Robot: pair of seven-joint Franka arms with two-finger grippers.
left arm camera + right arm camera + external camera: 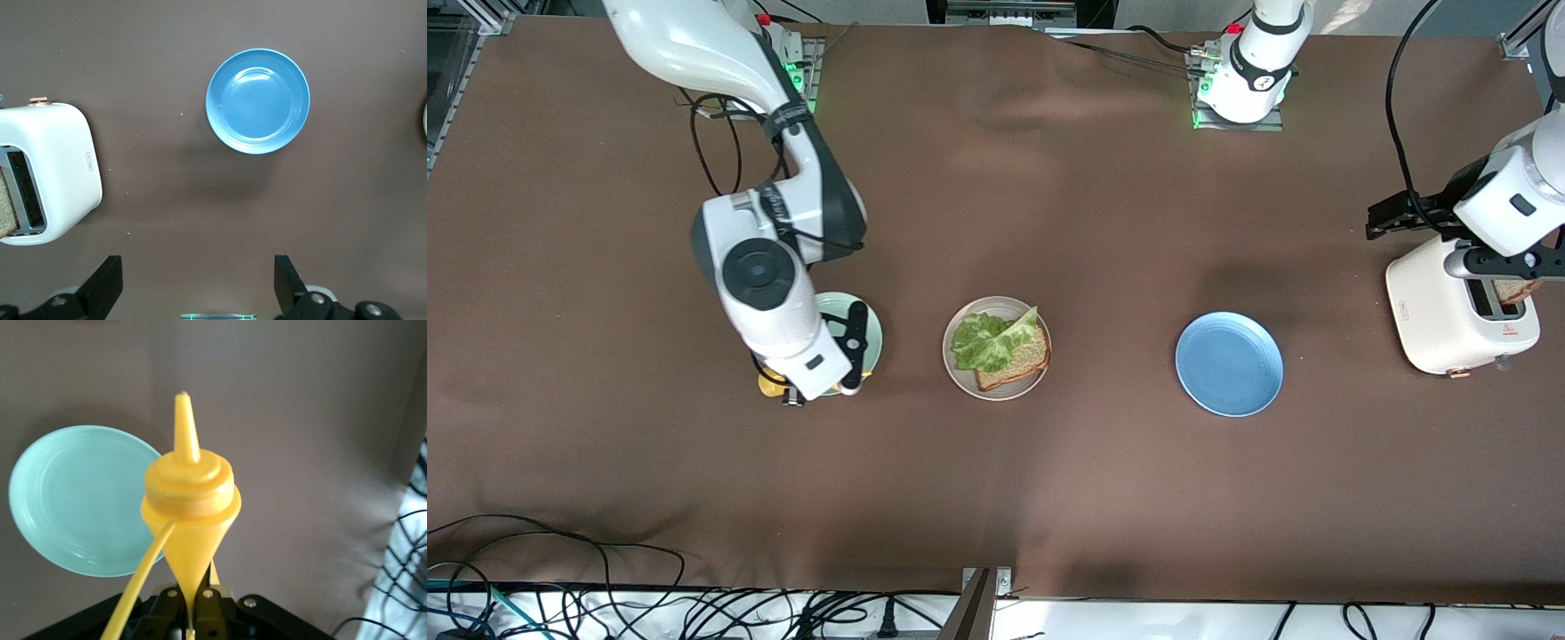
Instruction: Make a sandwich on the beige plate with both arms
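**Bottle Held Up, Sandwich Half Made**

The round pale beige plate (996, 348) sat in the middle of the front view, on the brown worktop (1049, 489). On it lay a square slice of speckled brown bread (1021, 363). A crinkly green lettuce leaf (989, 340) lay on top of the bread and covered most of it.

The right arm came down from the upper left of the front view. Its black gripper (193, 603) was closed tight on a yellow plastic squeeze bottle (189, 510). In the right wrist view the bottle's pointed tip stuck up in the middle of the frame. The gripper was over the round mint-green plate (855, 327), which sat beside the beige plate, toward the right arm's end of the worktop. Only a small bit of the yellow bottle peeked out under the arm in the front view.

The left arm showed at the right edge of the front view. Its black gripper (197, 283) was spread wide and held nothing. Its two fingers (107, 280) stood at the bottom of the left wrist view. It was over the bare worktop beside a white toaster (1449, 311).

The toaster stood at the left arm's end of the worktop. A brown bread slice (1513, 290) stuck out of its slot. A round blue plate (1229, 364) sat between the toaster and the beige plate.
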